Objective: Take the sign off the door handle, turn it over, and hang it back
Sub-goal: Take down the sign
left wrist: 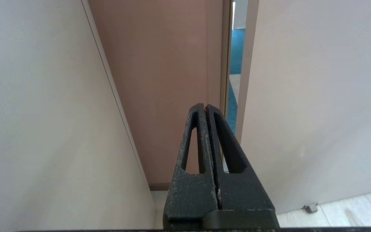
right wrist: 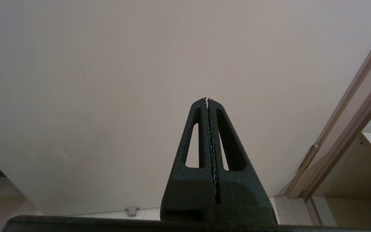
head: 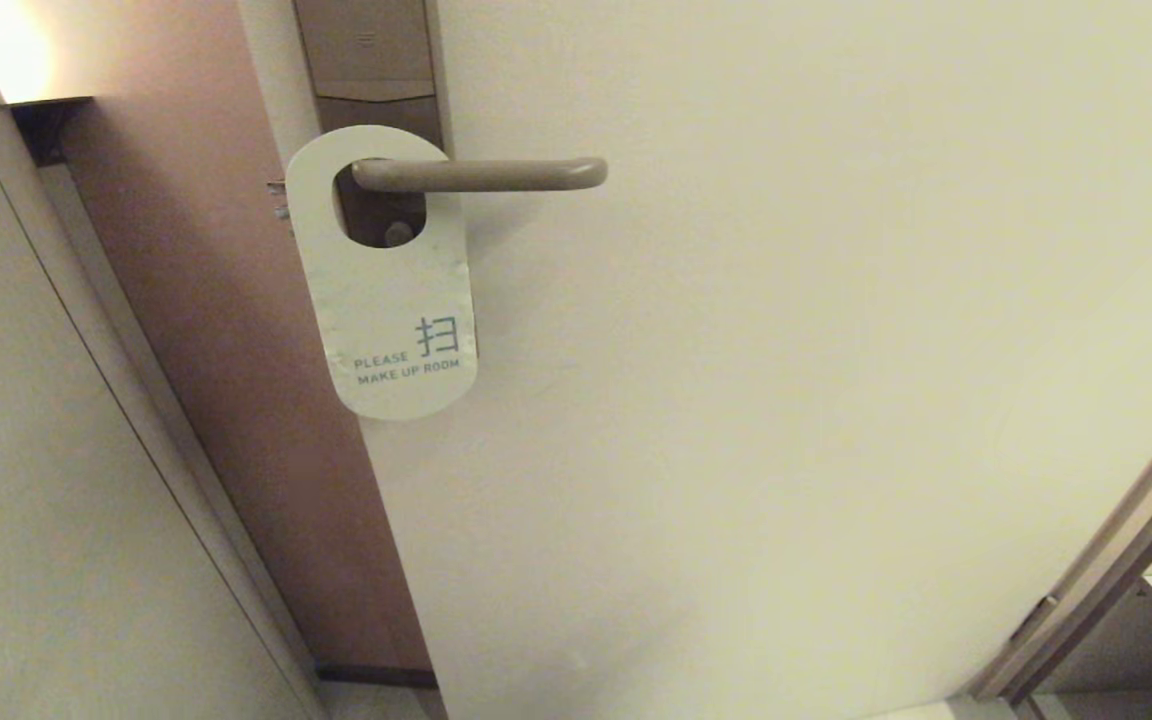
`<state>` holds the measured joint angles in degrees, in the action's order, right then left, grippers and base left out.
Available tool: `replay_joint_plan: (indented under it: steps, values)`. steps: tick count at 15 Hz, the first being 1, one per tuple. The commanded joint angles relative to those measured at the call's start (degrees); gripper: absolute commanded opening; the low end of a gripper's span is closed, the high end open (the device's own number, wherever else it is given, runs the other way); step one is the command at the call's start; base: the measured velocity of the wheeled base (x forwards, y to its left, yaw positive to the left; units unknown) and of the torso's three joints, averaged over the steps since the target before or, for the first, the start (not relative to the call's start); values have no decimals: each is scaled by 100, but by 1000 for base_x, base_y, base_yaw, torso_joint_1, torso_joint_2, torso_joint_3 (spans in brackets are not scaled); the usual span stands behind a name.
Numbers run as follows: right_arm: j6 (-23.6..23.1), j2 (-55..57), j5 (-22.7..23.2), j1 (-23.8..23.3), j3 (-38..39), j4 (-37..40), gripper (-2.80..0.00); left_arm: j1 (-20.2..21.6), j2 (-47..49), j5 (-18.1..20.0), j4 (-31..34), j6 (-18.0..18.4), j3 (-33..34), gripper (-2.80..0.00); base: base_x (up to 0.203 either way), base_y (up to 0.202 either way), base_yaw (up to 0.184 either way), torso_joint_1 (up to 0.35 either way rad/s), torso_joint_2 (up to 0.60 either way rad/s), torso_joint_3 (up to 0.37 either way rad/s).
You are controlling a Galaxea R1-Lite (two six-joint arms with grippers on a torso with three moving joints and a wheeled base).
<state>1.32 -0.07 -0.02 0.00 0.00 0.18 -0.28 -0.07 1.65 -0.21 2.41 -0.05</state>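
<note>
Sign [head: 386, 290], white "MAKE UP ROOM" face outward, hangs on handle [head: 481, 174]. Left gripper [left wrist: 205, 106] and right gripper [right wrist: 208, 100] closed, empty, low before the door [head: 836, 400].

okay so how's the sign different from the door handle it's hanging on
The sign is a flat white card printed PLEASE MAKE UP ROOM; the door handle is a plain, rounded beige-grey metal lever. The sign hangs downward, slightly tilted, while the door handle runs horizontally. The sign has an oval hole near its top, and the door handle passes through it. Both have rounded ends and sit close against the door.
</note>
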Motion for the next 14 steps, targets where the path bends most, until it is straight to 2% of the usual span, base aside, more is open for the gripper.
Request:
replay_joint_plan:
  steps: [1, 5, 8, 11, 14]
  values:
    - [0, 7, 2, 0, 0, -1, -280, 1, 7, 2, -6, 23, 5, -280, 0, 0, 0, 0, 0, 0]
    - [0, 7, 2, 0, 0, -1, -280, 1, 7, 2, -6, -13, 5, -280, 0, 0, 0, 0, 0, 0]
    - [0, 7, 2, 0, 0, -1, -280, 1, 7, 14, -6, 161, -51, -280, 0, 0, 0, 0, 0, 0]
    - [0, 7, 2, 0, 0, -1, -280, -4, 16, 133, 166, 257, -558, -280, 0, 0, 0, 0, 0, 0]
    - [0, 7, 2, 0, 0, -1, -280, -7, 507, 104, 625, 84, -1438, -280, 0, 0, 0, 0, 0, 0]
